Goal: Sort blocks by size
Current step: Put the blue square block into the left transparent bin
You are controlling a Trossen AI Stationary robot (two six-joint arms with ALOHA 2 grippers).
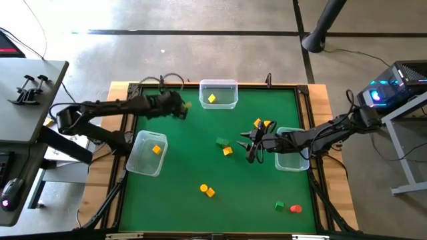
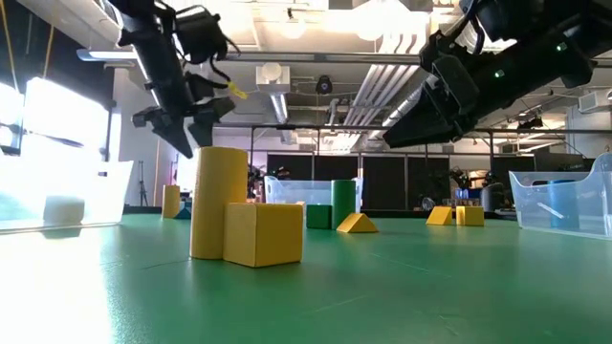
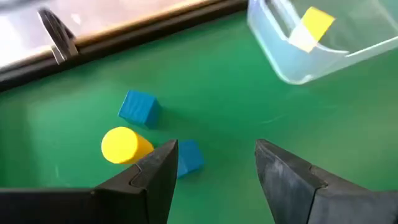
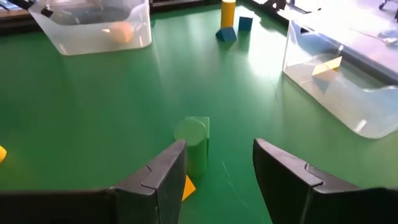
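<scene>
My left gripper (image 1: 180,109) is open and empty above the far left of the mat; it also shows in its wrist view (image 3: 214,168). Below it lie two blue cubes (image 3: 138,107) (image 3: 188,157) and a yellow cylinder (image 3: 124,145). My right gripper (image 1: 251,144) is open and empty, right of centre; it also shows in its wrist view (image 4: 217,165). Just ahead of it stand a green cylinder (image 4: 191,138) and a yellow block (image 1: 227,151). A yellow cylinder (image 2: 218,201) and a yellow cube (image 2: 263,232) stand near the front. A green block (image 1: 279,207) and a red block (image 1: 295,209) lie front right.
Three clear bins stand on the mat. The far one (image 1: 218,93) holds a yellow block (image 1: 211,99). The left one (image 1: 147,153) holds an orange block (image 1: 157,150). The right one (image 1: 291,152) lies under the right arm. Yellow and orange pieces (image 1: 261,123) lie beside it.
</scene>
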